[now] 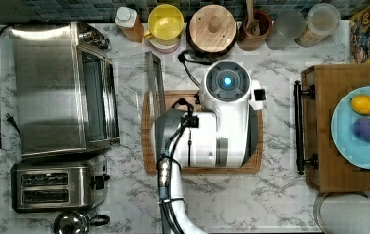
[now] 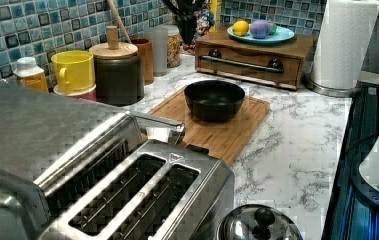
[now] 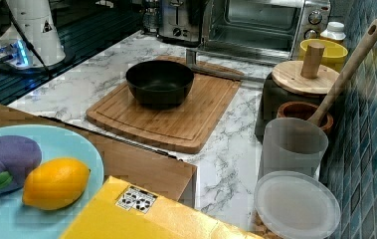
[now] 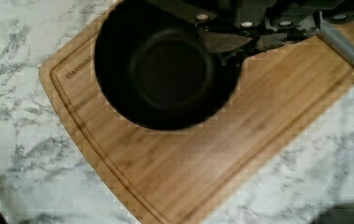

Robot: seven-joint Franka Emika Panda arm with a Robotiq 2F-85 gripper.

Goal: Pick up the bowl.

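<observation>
Gripper [image 4: 240, 44], finger spread impossible to judge, hovering at frame top over the bowl [image 4: 165, 70] sitting upper-centre on the cutting board [image 4: 240, 154]; risking an off-centre descent skidding a finger off the glossy rim.

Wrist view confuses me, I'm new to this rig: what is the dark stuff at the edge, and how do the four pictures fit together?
The dark parts are the gripper on a single robot arm; that camera rides on its wrist, looking down. Whether the jaws are open is not clear, and nothing looks held yet. The top view looks straight down on the arm. The left and right views look across the marble counter from opposite ends. The black bowl sits empty on a wooden cutting board. Nearby stand a yellow mug, a wooden-lidded canister and a toaster.
</observation>
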